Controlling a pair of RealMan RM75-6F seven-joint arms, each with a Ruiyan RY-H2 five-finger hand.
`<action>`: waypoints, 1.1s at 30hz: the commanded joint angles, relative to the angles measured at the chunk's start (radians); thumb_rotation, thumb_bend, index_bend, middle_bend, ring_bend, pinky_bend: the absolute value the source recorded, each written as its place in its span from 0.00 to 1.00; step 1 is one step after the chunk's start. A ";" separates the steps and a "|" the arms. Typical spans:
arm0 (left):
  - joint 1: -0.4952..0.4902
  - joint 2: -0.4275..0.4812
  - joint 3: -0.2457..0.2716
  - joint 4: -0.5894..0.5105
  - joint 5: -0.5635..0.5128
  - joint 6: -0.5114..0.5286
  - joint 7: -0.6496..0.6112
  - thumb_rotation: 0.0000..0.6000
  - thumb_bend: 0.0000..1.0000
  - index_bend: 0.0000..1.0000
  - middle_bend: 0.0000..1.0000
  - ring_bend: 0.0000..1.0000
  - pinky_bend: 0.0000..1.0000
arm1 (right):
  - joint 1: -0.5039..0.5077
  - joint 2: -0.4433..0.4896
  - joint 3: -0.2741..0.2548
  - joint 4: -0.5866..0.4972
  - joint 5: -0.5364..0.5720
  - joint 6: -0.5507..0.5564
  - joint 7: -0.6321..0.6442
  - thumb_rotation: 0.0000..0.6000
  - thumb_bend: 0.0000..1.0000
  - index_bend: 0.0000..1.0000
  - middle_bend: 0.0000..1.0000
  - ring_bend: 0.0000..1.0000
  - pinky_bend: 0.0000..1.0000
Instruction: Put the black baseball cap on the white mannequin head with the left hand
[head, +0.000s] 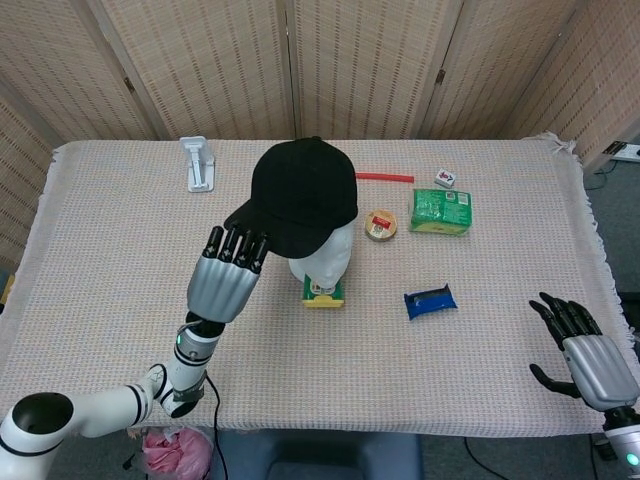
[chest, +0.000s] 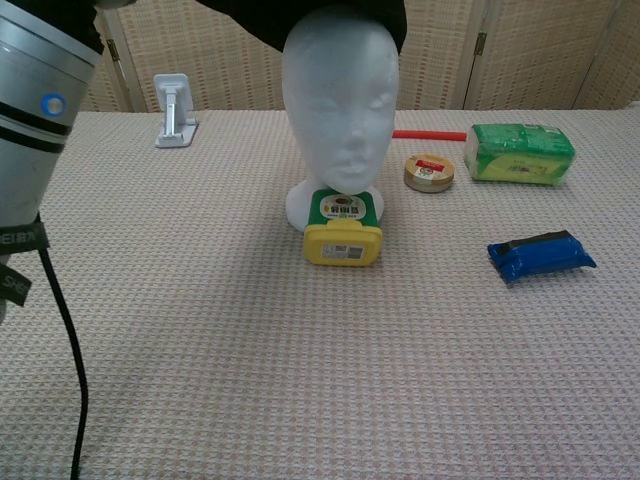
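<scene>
The black baseball cap (head: 303, 194) sits over the top of the white mannequin head (head: 323, 261), its brim pointing to the front left. In the chest view the black cap (chest: 300, 20) covers the crown of the mannequin head (chest: 340, 100). My left hand (head: 227, 275) holds the brim's edge with its fingertips, just left of the head. Far off at the table's front right corner, my right hand (head: 588, 345) hangs with fingers spread and nothing in it.
A yellow and green box (head: 323, 292) lies at the head's base. A blue packet (head: 430, 300), round tin (head: 381, 224), green pack (head: 440, 211), red stick (head: 385, 177) and small tile (head: 445, 179) lie to the right. A white stand (head: 196, 161) is at back left.
</scene>
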 joint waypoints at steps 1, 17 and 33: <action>-0.003 -0.030 -0.005 0.022 0.015 -0.021 0.003 1.00 0.41 0.74 0.76 0.57 0.72 | -0.003 0.003 0.001 0.002 0.001 0.006 0.005 1.00 0.23 0.00 0.00 0.00 0.00; 0.047 -0.077 -0.015 0.034 0.062 -0.046 0.033 1.00 0.41 0.74 0.77 0.57 0.72 | -0.005 0.007 -0.007 0.001 -0.022 0.013 0.011 1.00 0.25 0.00 0.00 0.00 0.00; 0.154 -0.123 -0.009 -0.055 0.026 -0.084 0.114 1.00 0.33 0.24 0.46 0.35 0.56 | -0.009 0.005 -0.012 -0.001 -0.031 0.020 0.005 1.00 0.26 0.00 0.00 0.00 0.00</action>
